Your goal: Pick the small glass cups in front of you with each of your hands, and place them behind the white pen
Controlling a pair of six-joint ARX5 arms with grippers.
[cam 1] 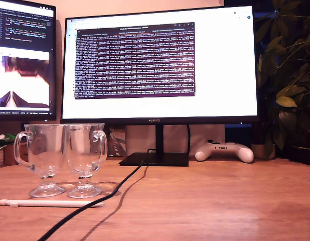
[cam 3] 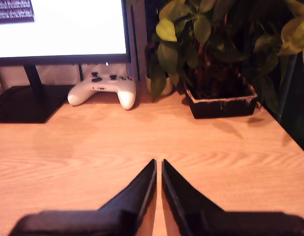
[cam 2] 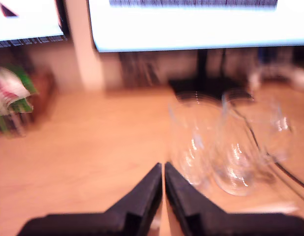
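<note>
Two small glass cups stand side by side, touching or nearly so, on the wooden desk [cam 1: 220, 201] at the exterior view's left: first cup [cam 1: 43, 159] with its handle out toward that view's left, second cup [cam 1: 86, 158] with its handle toward the right. The white pen [cam 1: 49, 203] lies flat just in front of their feet, nearer the camera, so both cups sit behind it. A black cable [cam 1: 95, 201] runs diagonally past the second cup's foot.

Our first gripper [cam 2: 163, 169] has its jaws pressed nearly together, nothing between them; the cups show ahead of it and apart from it, blurred, so we can't be sure how near. Our second gripper [cam 3: 158, 167] is likewise closed on nothing, over bare desk, facing a white game controller [cam 3: 103, 88] and a potted plant [cam 3: 216, 64]. Neither arm shows in the exterior view. A monitor [cam 1: 160, 63] stands behind.
</note>
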